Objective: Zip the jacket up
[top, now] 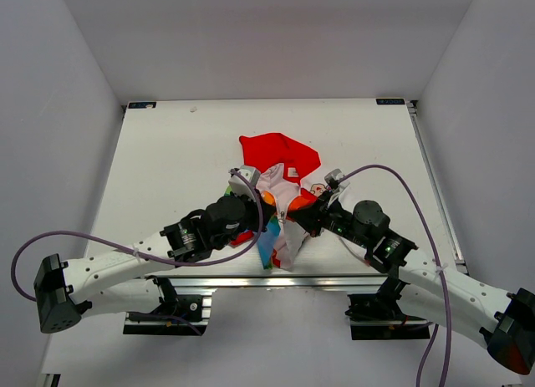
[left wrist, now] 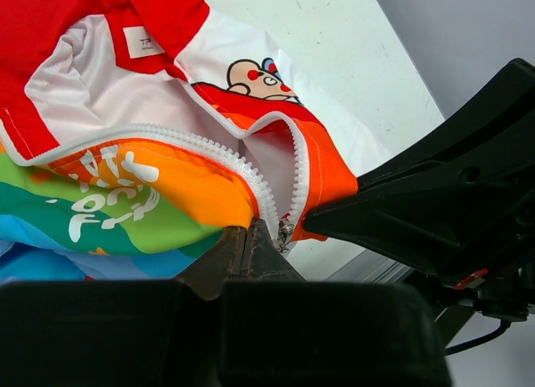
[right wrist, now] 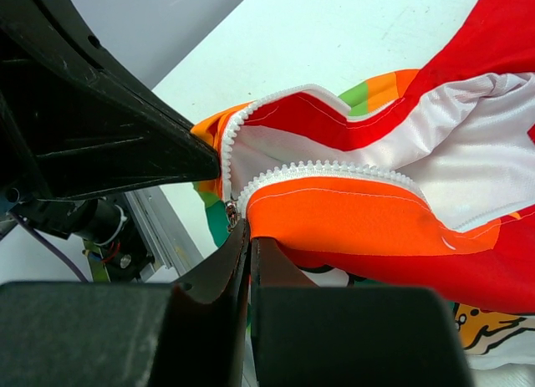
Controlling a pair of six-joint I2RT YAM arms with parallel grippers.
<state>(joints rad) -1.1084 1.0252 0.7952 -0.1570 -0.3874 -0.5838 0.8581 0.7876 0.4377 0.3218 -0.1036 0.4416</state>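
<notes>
The jacket (top: 280, 161) lies bunched at the near middle of the table, red hood toward the back. Its white zipper (left wrist: 209, 149) gapes in a V above the small metal slider (left wrist: 287, 231). My left gripper (left wrist: 248, 230) is shut on the rainbow-striped edge just left of the slider. My right gripper (right wrist: 249, 234) is shut on the orange panel just right of the slider (right wrist: 231, 213). In the top view the left gripper (top: 266, 213) and right gripper (top: 303, 213) meet almost tip to tip over the crumpled hem.
The table's front edge with its aluminium rail (top: 251, 280) runs right below the grippers. Purple cables (top: 393, 174) loop off both arms. Grey walls close in the table (top: 167, 153) on three sides.
</notes>
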